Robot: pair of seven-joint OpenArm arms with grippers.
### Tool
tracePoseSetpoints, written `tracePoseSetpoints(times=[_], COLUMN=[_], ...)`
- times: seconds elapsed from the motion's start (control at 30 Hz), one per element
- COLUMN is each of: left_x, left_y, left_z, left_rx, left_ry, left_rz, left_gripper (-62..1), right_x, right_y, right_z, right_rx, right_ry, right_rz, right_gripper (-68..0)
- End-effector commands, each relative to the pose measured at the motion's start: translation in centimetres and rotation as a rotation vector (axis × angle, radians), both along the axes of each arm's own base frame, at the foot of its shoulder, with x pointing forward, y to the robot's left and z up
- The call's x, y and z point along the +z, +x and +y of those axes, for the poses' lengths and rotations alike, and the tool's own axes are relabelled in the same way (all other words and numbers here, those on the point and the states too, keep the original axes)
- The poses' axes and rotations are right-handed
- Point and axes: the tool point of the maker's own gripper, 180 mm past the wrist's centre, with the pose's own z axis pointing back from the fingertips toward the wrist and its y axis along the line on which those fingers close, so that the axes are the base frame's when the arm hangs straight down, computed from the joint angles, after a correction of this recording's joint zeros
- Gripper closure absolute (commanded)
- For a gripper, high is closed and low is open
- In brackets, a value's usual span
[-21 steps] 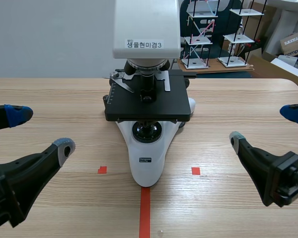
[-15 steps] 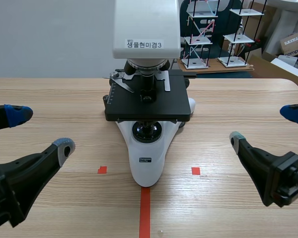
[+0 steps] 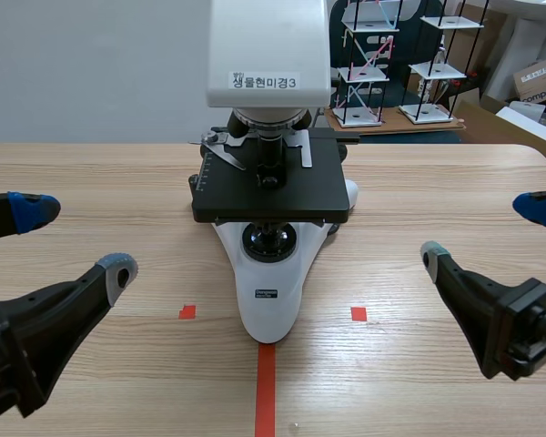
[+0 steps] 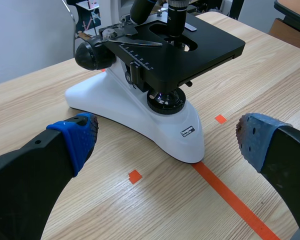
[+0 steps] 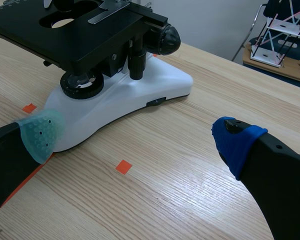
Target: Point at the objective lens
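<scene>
At the middle of the table (image 3: 419, 182), midway between its left and right edges, a white microscope (image 3: 268, 291) is standing with its narrow front end pointing toward the near edge and its back sitting close to the far edge. The objective lens (image 3: 271, 157), a short black barrel, is hanging under the white head (image 3: 268, 45) and pointing straight down at the black stage (image 3: 296, 196). A metal clip (image 3: 220, 150) is lying across the stage's left part. Near the left edge the left gripper (image 3: 73, 238) is hanging low over the wood with its fingers spread wide and holding nothing, its blue pad (image 3: 32, 209) sitting nearer the far edge than its grey one. Near the right edge the right gripper (image 3: 484, 231) is likewise gaping wide with nothing between its fingers. Both grippers are sitting well apart from the microscope and from the lens. Beyond the far right corner, white frame models (image 3: 400, 64) are standing on a wooden board (image 3: 409, 123).
</scene>
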Motion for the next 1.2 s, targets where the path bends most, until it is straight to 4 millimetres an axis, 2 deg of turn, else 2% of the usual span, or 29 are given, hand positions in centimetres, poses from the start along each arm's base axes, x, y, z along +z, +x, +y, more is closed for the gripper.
tracePoseSetpoints(times=[0.0,0.07,0.1,0.3,0.37,0.53,0.9,1.17], left_x=[0.6,0.7,0.8,1.3,1.6,2.6,1.2,1.9], left_y=[0.1,0.1,0.1,0.4,0.5,1.6,4.2,5.4], left_z=[-0.1,-0.1,-0.1,-0.1,-0.1,-0.2,-0.7,-2.2], left_rx=[0.004,0.004,0.004,0.003,0.003,0.000,-0.010,-0.045], left_ry=[-0.021,-0.024,-0.027,-0.037,-0.040,-0.038,-0.046,-0.068], left_rz=[-0.019,-0.023,-0.026,-0.055,-0.066,-0.117,-0.117,-0.150], left_gripper=[-58.1,-56.1,-51.8,-12.7,-3.6,-2.5,-2.5,-2.5], right_x=[1.0,1.0,1.0,1.0,1.0,1.0,1.0,1.0], right_y=[0.2,0.2,0.2,0.2,0.2,0.2,0.2,0.2], right_z=[0.3,0.3,0.3,0.3,0.3,0.3,0.3,0.3], right_rx=[0.013,0.014,0.014,0.014,0.014,0.014,0.014,0.013], right_ry=[0.014,0.013,0.013,0.014,0.013,0.013,0.014,0.014], right_rz=[-0.029,-0.029,-0.029,-0.029,-0.029,-0.029,-0.029,-0.029], right_gripper=[-65.3,-65.3,-65.3,-65.3,-65.3,-65.3,-65.3,-65.3])
